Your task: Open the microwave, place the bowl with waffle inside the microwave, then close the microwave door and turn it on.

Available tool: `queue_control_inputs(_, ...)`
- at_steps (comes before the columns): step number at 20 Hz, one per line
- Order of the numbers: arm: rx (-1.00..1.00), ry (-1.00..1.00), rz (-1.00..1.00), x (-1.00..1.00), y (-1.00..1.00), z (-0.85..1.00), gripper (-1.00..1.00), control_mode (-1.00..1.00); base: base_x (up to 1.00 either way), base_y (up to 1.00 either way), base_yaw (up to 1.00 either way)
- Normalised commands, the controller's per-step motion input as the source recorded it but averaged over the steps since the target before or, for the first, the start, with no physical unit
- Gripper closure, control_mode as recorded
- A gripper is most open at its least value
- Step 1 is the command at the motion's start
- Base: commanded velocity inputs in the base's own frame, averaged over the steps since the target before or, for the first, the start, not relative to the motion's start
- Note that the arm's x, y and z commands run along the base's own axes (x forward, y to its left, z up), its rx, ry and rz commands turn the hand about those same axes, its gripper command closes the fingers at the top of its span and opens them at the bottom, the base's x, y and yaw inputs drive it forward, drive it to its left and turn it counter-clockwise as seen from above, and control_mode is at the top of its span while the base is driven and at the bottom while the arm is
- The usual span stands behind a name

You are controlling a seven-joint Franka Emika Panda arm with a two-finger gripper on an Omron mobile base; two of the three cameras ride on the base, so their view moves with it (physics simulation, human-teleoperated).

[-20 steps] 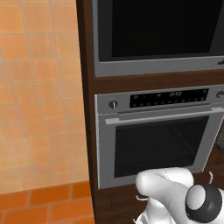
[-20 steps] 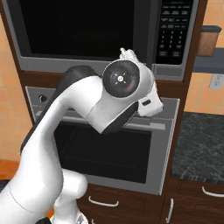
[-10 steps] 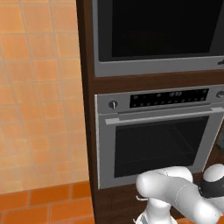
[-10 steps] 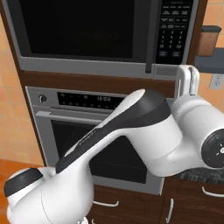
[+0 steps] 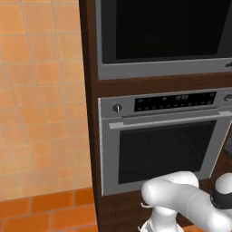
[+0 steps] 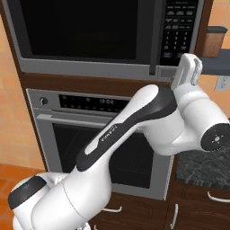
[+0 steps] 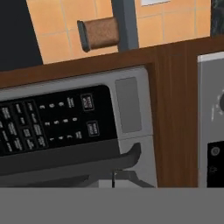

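Two built-in appliances stood stacked in a dark wood cabinet. Uppermost sat the microwave (image 6: 103, 38), its black glass microwave door (image 6: 78, 29) shut flush in the grey frame, with a button panel (image 6: 177, 27) at its right end. Directly below was the grey oven (image 5: 165, 138) with knob, display strip and bar handle. Orange tiles (image 5: 41, 99) covered the wall to the left. At the microwave's lower right corner, the tool (image 7: 114, 178) had its tips pressed together, pinching nothing, just beside the door's dark handle (image 7: 65, 162).
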Motion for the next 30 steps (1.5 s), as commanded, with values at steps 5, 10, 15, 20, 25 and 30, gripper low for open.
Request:
queue_control_inputs(5, 0.04, 0.01, -0.01, 0.70, 0.07, 0.11, 1.00, -1.00, 0.00, 0.00, 0.00)
queue_control_inputs(10, 0.00, 0.10, 0.00, 0.55, -0.12, 0.04, 1.00, -1.00, 0.00, 0.00, 0.00)
queue_control_inputs(15, 0.06, -0.03, 0.03, 0.25, -0.37, 0.24, 1.00, -1.00, 0.00, 0.00, 0.00)
queue_control_inputs(20, 0.00, 0.00, 0.00, 0.15, 0.00, 0.02, 1.00, -1.00, 0.00, 0.00, 0.00)
queue_control_inputs(25, 0.00, 0.00, 0.00, 0.27, 0.13, 0.02, 1.00, -1.00, 0.00, 0.00, 0.00)
queue_control_inputs(30, -0.01, -0.03, 0.01, 0.00, 0.27, 0.16, 1.00, -1.00, 0.00, 0.00, 0.00)
